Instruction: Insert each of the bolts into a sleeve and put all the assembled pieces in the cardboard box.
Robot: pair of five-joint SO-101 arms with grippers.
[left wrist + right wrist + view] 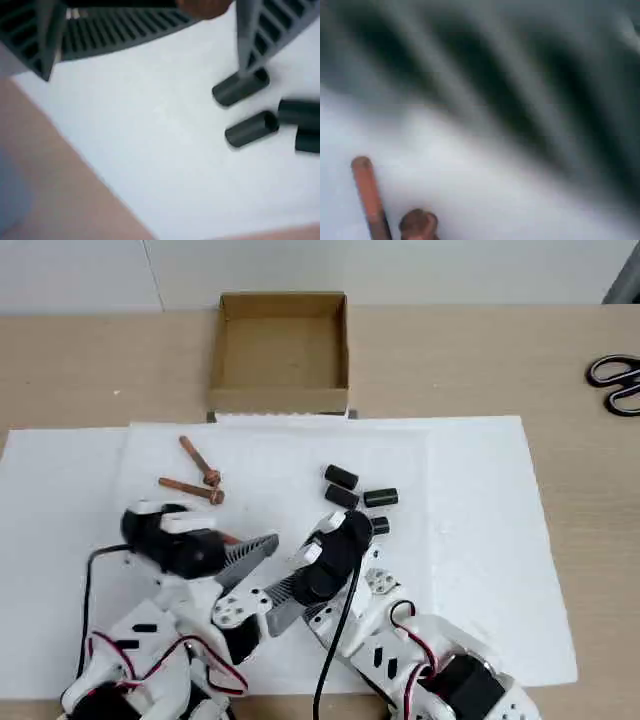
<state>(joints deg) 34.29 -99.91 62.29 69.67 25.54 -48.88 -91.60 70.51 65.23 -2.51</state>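
White paper (pixel 480 540) covering table (pixel 80 360) | cardboard box (pixel 280 398) sitting far centre, bare floor showing | left gripper (pixel 268 542) closing on bolt (pixel 205 6) | loose bolts (pixel 190 488) lying left, sleeves (pixel 380 498) right.

Bright, even light; shadows soft and faint.

The desk (pixel 90 360) is pale tan wood. A plain white paper sheet (pixel 480 500) covers its near part. The cardboard box (pixel 278 399) toward the desk's far edge is plain brown. Two bolts (pixel 200 461) (pixel 190 488) are coppery reddish-brown. Four sleeves (pixel 341 477) (pixel 342 497) (pixel 380 498) (pixel 380 526) are matt black. The scissors (pixel 615 383) at the right edge have black handles. The left arm (pixel 150 625) and right arm (pixel 400 650) are white with black motors and red and black wires. The left gripper (pixel 262 546) is dark grey and ribbed.
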